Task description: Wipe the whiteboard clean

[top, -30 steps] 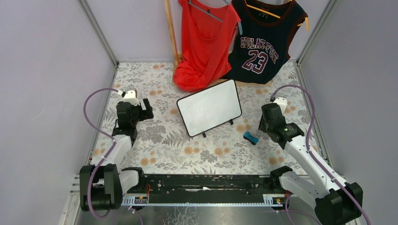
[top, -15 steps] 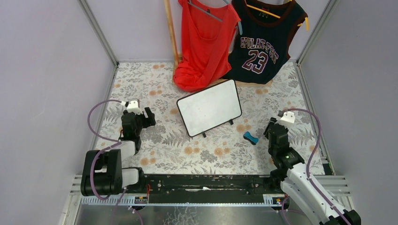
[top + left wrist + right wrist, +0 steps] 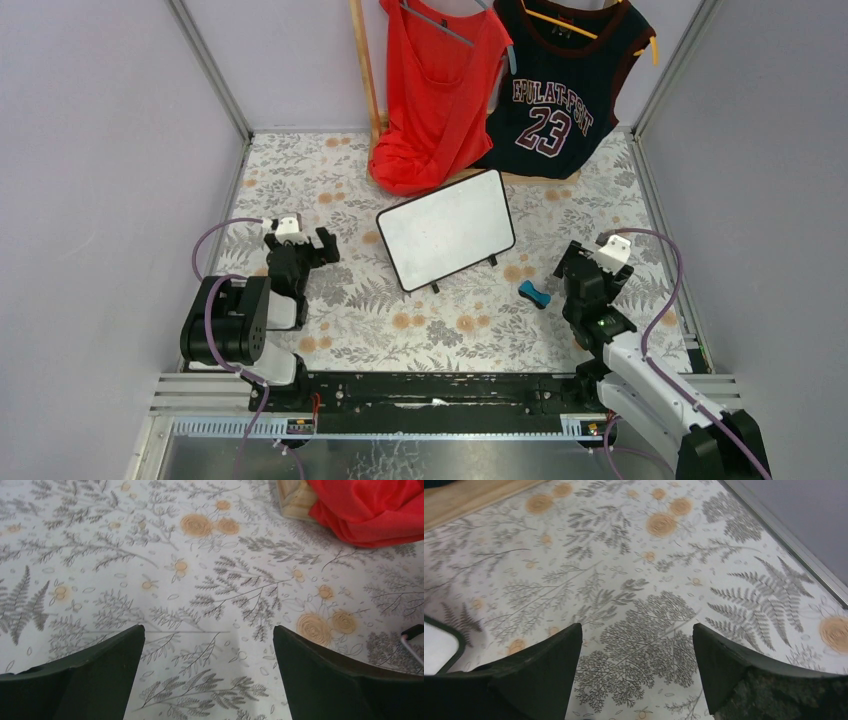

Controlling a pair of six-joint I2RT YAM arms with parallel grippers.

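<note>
Top external view: both claws have come down a little over the last second, and nothing is being wiped.
Left claw (image 3: 207,630): spread wide and empty over the bare patterned tabletop (image 3: 400,330), well apart from the board.
Whiteboard (image 3: 447,242): mid-tabletop between the arms, unmoved, with a face that looks blank and no red writing I can make out.
Board's heading: the long axis runs from near-left to far-right, skewed to the tabletop edges. The face turns up and toward the arms, with the feet on the near long edge. It probably leans back, though the overhead view leaves that unsure.
Blue eraser (image 3: 534,294): lying loose just right of the board.
Right claw (image 3: 636,630): half closed a second ago, now spread wide and holding nothing, near the eraser.
Meaning: the erasing looks finished, and the arms seem to be parking.
</note>
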